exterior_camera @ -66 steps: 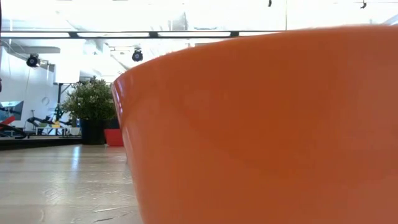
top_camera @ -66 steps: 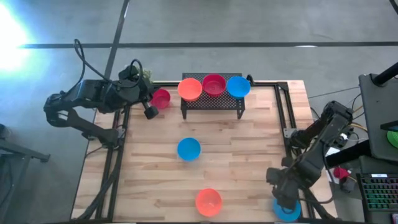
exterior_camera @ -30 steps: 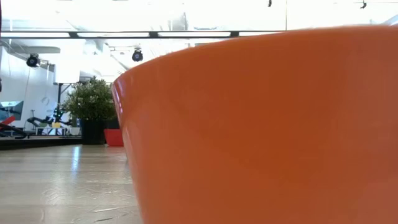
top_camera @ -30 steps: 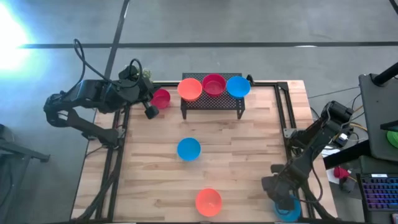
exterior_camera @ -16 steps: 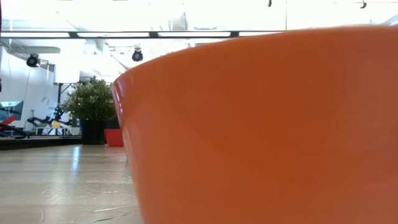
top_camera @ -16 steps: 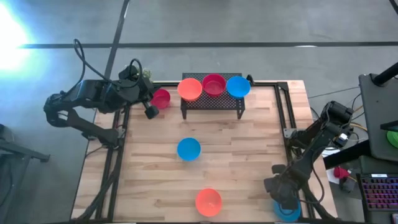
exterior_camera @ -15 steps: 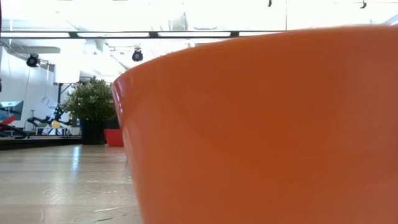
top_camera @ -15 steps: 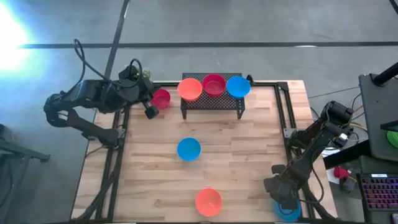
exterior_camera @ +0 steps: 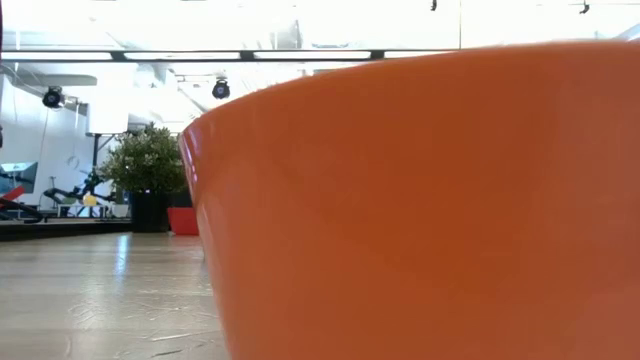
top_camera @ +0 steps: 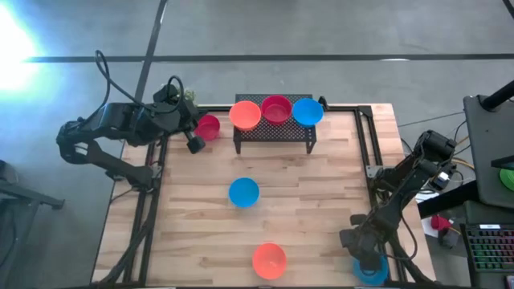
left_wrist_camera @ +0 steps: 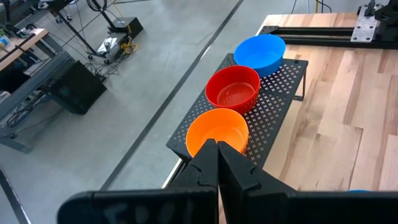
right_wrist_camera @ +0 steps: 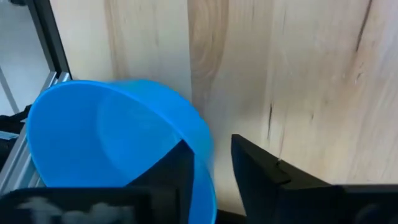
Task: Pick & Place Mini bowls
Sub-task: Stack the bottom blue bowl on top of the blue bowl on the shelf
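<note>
- Your right tool [right_wrist_camera: 210,171] sits at the surface's near right corner, one finger inside and one outside the wall of a blue bowl [right_wrist_camera: 112,137]; the fingers straddle the rim but I cannot tell if they grip it yet.
- Your left tool [left_wrist_camera: 217,163] is clenched on nothing, waiting at the far left corner beside a red bowl [top_camera: 208,126].
- Three bowls stand on the black rack [top_camera: 273,132] at the far edge; a second blue bowl [top_camera: 243,192] lies mid-surface and an orange bowl [top_camera: 269,260] at the near edge.
- Step in hand looks like the pick: pinch the rim firmly, then lift straight up before carrying it off.
</note>
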Available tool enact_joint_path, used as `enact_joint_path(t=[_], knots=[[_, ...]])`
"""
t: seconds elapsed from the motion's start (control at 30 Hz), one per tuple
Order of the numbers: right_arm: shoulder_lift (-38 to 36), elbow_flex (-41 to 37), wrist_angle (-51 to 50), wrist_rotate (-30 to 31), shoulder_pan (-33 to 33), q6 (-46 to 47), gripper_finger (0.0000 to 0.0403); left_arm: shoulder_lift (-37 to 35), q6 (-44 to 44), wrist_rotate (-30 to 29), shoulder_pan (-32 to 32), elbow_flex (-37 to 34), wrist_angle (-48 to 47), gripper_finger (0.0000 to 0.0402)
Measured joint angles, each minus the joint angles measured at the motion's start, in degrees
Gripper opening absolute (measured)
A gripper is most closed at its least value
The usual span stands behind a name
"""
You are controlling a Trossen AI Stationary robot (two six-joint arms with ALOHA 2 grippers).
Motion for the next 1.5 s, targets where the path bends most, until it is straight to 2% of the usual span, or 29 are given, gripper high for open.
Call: enact_joint_path(t=[0.23,0.57,0.93,1.07,1.27,1.5], knots=[[0.0,-0.1,0.3,0.0,0.0,6.9,0.0015,0.0,0.0,0.0,0.0,0.0,0.0,0.0000],[-0.8,0.0,5.9,1.4,0.0,23.3,0.0008,0.0,0.4,0.0,0.0,0.0,0.0,0.0000],[-10.3,4.8,5.1,13.0,-3.5,29.6,0.0008,0.0,0.4,0.0,0.0,0.0,0.0,0.0000],[-14.6,7.2,2.3,18.0,-6.3,28.9,0.0008,0.0,0.5,0.0,0.0,-0.6,-0.1,0.0000],[-19.4,13.8,-7.2,24.9,-12.6,20.9,0.0008,0.0,0.5,0.0,0.0,-0.7,-0.2,0.0000],[-20.6,24.6,-22.7,27.9,-23.9,11.1,0.0008,0.0,0.5,0.0,0.0,-0.8,-0.2,0.0000]])
